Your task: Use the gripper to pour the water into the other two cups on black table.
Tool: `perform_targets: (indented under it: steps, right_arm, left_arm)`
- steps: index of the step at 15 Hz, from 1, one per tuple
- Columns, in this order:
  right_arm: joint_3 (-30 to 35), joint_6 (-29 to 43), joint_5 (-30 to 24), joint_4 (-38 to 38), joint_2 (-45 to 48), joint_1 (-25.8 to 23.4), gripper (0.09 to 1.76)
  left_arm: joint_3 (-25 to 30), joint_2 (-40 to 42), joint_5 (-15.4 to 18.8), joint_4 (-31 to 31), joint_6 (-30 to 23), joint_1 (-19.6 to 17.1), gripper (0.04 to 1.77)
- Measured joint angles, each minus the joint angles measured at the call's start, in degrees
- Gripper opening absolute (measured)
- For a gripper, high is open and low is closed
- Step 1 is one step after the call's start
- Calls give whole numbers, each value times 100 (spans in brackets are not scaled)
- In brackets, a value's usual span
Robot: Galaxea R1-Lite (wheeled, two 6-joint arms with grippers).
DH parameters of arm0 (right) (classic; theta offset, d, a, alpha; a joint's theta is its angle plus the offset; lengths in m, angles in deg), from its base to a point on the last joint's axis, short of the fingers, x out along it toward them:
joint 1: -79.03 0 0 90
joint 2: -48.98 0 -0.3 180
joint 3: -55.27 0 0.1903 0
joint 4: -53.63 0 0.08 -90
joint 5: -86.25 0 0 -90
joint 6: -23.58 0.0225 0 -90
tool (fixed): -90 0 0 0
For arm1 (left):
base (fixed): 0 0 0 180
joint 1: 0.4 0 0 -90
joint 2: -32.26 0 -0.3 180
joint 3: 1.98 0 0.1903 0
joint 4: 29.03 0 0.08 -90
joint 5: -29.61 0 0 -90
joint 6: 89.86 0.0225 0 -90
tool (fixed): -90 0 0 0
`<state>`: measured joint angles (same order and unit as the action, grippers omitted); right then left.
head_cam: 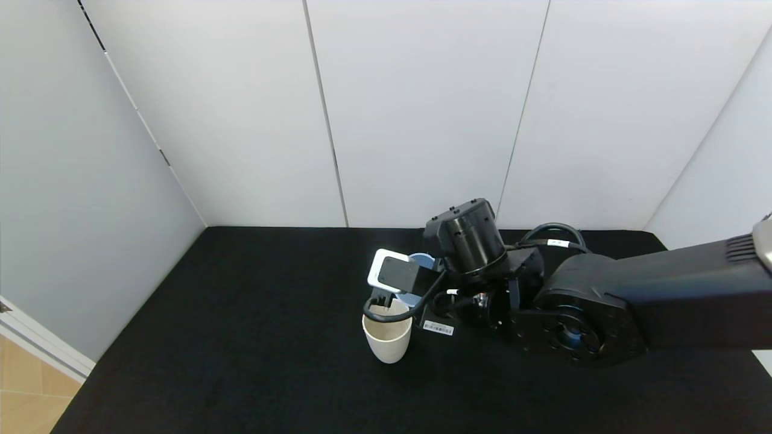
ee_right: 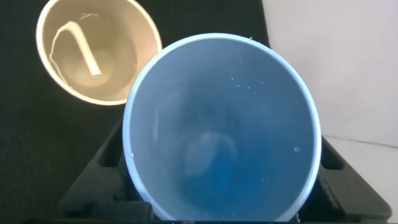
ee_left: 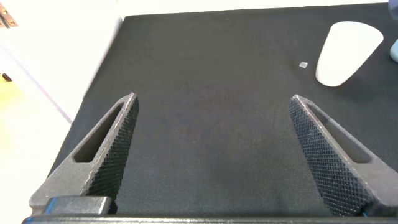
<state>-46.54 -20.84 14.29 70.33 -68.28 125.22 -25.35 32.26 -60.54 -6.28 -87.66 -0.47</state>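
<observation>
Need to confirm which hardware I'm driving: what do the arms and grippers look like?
The right arm is matte black with bulky cylindrical joints, looped black cables, white labels and a white-edged square module. The left gripper has two dark grey, tapered, wedge-shaped fingers with slots and knurled inner faces.

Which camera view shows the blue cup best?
The right wrist view: the blue cup fills it, open mouth and inside visible. The head view shows only slivers behind the right arm. The left wrist view shows an edge.

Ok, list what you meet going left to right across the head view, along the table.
Bare black table → cream cup → right pincer holding the blue cup → right arm.
</observation>
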Motion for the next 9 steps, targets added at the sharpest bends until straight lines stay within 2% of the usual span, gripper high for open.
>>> perform_targets:
  steps: [9]
  right_arm:
    - [-5,-935,293,41,-138,67,132]
  left_arm:
    - [0,0,0,0,0,0,172]
